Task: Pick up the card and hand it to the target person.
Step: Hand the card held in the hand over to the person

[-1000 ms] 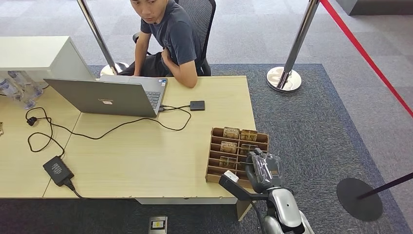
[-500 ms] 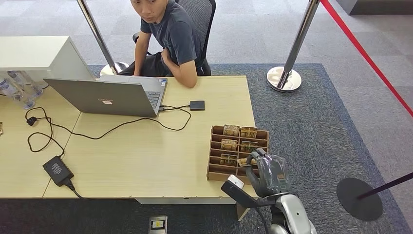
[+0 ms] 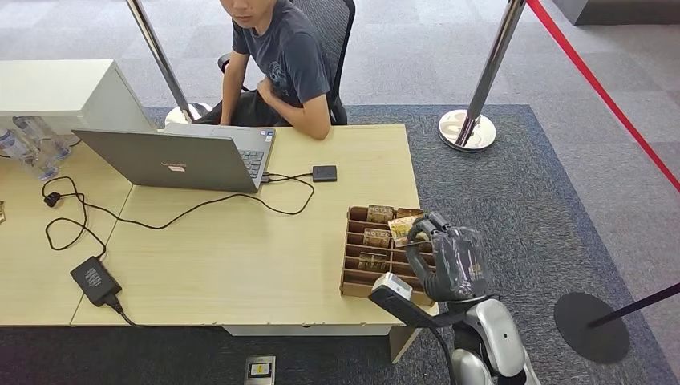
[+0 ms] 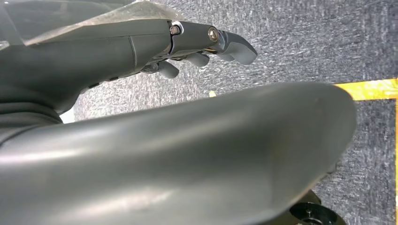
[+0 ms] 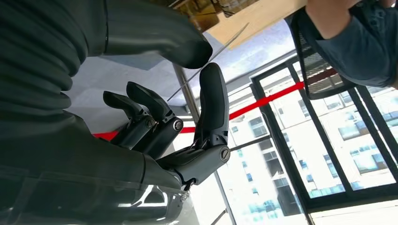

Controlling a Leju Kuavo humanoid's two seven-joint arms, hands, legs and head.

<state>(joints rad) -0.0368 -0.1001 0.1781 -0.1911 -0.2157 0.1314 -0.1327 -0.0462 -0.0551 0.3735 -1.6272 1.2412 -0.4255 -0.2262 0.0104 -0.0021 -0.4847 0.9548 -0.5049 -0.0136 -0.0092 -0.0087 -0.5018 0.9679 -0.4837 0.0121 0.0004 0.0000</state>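
The right hand (image 3: 453, 261) pinches the card (image 3: 400, 230) between thumb and finger, the card lifted just above the wooden organizer (image 3: 361, 273) on the counter (image 3: 240, 257), beside its fingertips.

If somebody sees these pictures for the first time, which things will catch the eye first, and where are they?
The silver robot arm's right hand stands out first, pinching a small printed card over the brown cardboard slotted card tray at the light wooden desk's right end. Next is the person in a dark grey T-shirt seated at the far side, beside an open grey laptop. A red barrier rope crosses the upper right.
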